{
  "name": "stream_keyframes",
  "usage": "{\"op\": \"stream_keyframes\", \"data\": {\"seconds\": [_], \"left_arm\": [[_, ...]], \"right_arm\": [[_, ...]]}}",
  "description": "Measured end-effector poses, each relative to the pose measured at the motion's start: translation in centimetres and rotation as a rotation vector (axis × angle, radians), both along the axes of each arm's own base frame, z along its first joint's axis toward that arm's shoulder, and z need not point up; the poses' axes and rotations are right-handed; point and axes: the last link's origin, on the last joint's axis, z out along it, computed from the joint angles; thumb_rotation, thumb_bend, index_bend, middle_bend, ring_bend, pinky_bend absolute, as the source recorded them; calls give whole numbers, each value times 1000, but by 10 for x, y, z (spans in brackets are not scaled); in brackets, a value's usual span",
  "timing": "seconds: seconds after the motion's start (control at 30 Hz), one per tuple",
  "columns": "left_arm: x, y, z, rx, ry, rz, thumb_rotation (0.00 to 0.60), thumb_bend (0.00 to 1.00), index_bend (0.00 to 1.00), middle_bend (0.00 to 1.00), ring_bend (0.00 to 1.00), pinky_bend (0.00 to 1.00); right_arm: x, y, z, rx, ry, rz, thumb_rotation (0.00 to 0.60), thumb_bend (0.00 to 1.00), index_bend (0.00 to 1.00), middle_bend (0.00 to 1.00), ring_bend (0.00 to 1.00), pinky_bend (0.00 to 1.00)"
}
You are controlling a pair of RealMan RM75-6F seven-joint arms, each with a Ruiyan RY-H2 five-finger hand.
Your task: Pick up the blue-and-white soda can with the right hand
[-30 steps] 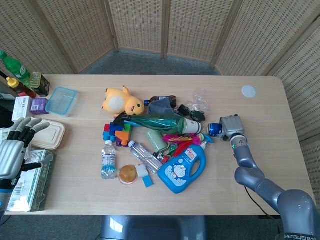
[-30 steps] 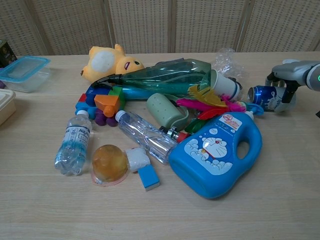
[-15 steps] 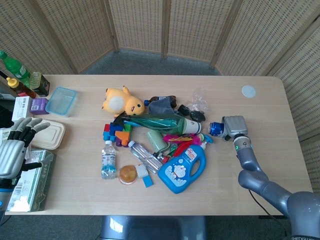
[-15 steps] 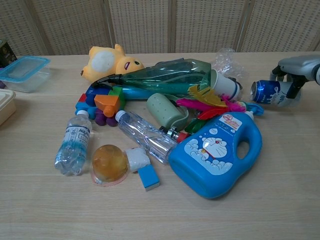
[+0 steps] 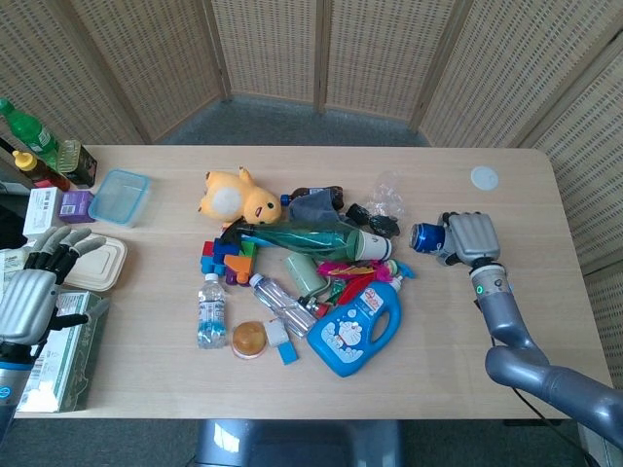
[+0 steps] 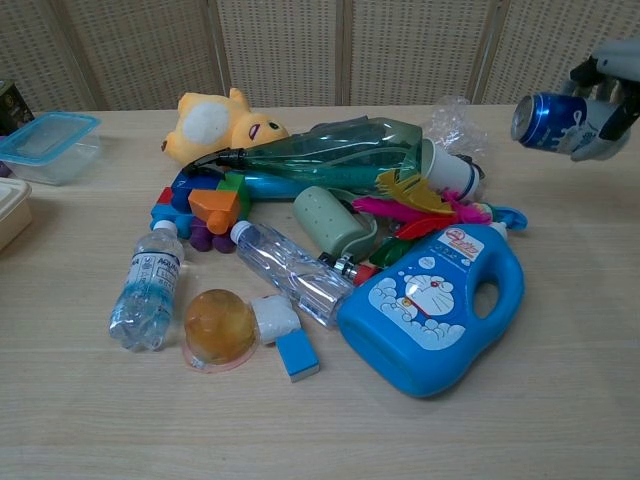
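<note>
My right hand holds the blue-and-white soda can on its side, lifted well above the table at the right of the pile. The can's top end points left toward the clutter. My left hand hovers at the far left edge with fingers spread and nothing in it; the chest view does not show it.
A pile fills the table's middle: blue detergent jug, green bottle, yellow plush, water bottles, toy blocks, crumpled plastic. Boxes, a lidded container and bottles line the left side.
My right hand has lifted the can off the table and carried it up and slightly right, away from the pile. The left hand has barely shifted.
</note>
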Motion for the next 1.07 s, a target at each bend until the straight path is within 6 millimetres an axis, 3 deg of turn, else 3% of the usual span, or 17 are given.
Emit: {"op": "stream_keyframes", "data": {"seconds": [0.33,0.53,0.83,1.07], "left_arm": [[0,-2,-1,-2,-13,-11,566,253,184,146,0,0],[-2,-3,-1,-1,-20,-13,567,253,184,146,0,0],[-5,-6,-1,1,-30,-11,564,254,185,146,0,0],[-6,-7,0,7,-31,-13,565,251,184,146,0,0]], "right_arm": [[47,17,70,-144,-94,111,600,276,495,536,466,392],[69,27,100,-210,-119,164,600,275,494,534,466,392],[92,38,125,-264,-135,216,600,274,497,535,466,391],[96,42,131,-279,-138,218,600,274,499,534,466,391]]}}
